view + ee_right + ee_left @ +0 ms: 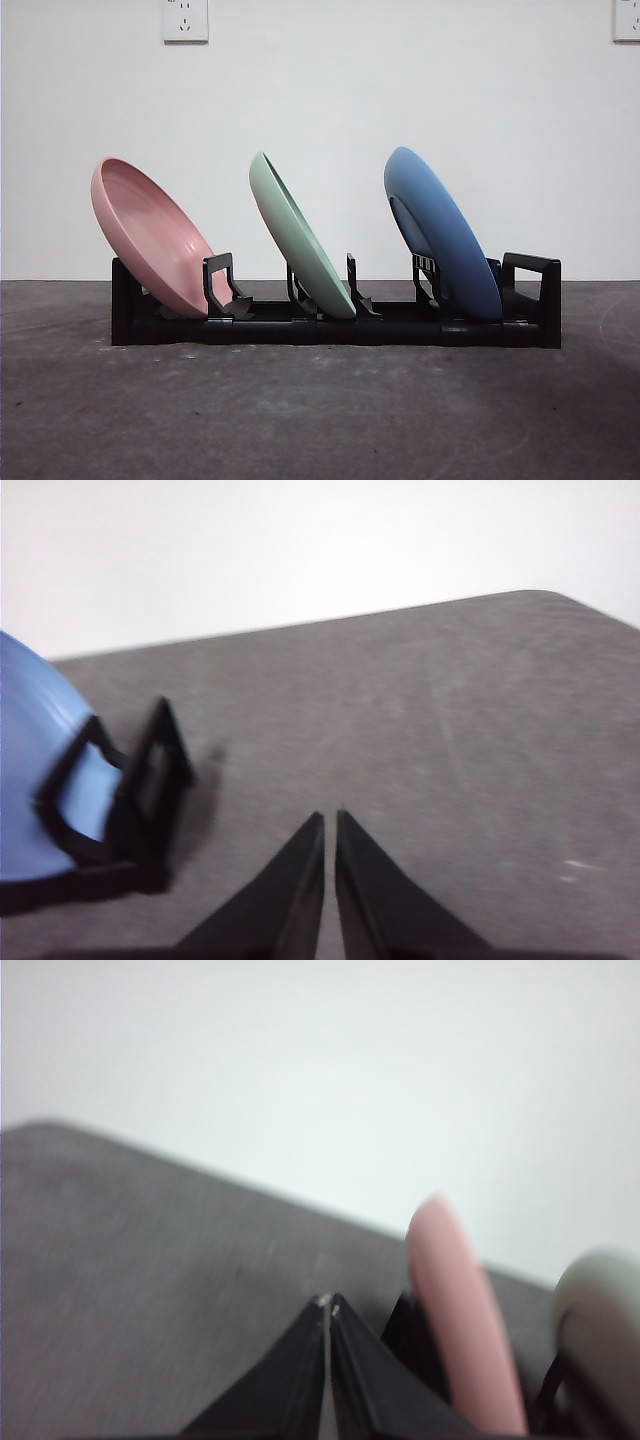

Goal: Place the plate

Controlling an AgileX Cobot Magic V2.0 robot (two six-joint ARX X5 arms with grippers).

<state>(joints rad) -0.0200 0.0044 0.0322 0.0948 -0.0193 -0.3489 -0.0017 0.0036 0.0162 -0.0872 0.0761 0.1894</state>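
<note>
The left gripper (pixel 329 1305) is hovering beside the pink plate (pixel 150 237), jaws pressed together, holding nothing. The right gripper (pixel 329 818), also closed and empty, is hanging near the blue plate (pixel 443 232). Three plates, including one green plate (pixel 300 236), are leaning in one black rack (pixel 335 325).

Pink plate (pixel 150 235): round, shallow, matte; stands on edge in the left slot of the rack (pixel 335 325), leaning left, hollow face turned right and up.

Green plate (pixel 298 235): pale green, same shape; stands on edge in the middle slot, leaning left, seen nearly edge-on.

Blue plate (pixel 443 235): same shape; stands on edge in the right slot, leaning left, underside with its foot ring facing left.

Rack: black, long and low, with upright prongs between slots and a handle loop at the right end; rests on the grey tabletop (pixel 320 420).
</note>
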